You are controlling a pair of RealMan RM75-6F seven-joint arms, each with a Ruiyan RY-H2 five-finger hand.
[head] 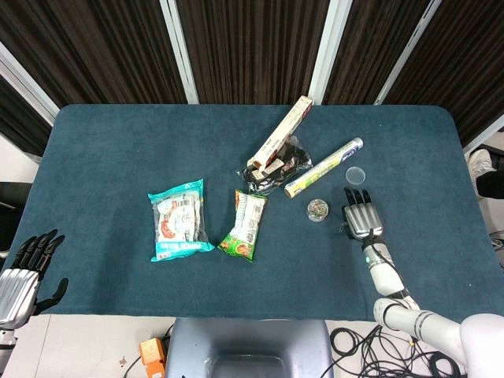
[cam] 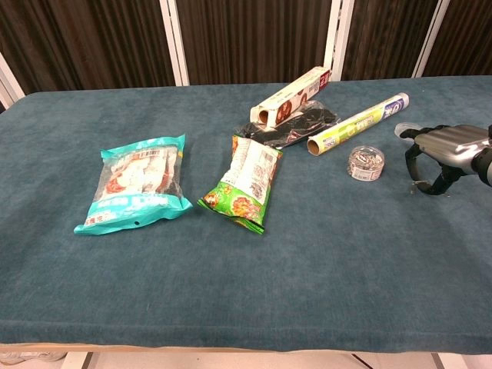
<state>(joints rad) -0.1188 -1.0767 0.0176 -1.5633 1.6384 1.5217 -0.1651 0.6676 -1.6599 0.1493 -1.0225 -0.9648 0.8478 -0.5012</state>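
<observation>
My right hand rests palm down over the table's right side, fingers apart and bent towards the cloth, holding nothing. Just to its left stands a small clear round jar with small metal bits inside, a short gap away from the fingers. A clear round lid lies on the cloth just beyond the fingertips. My left hand hangs off the table's near left corner with fingers spread and empty; the chest view does not show it.
A teal snack bag and a green snack bag lie mid-table. Behind them are a long carton, a black packet and a wrap roll.
</observation>
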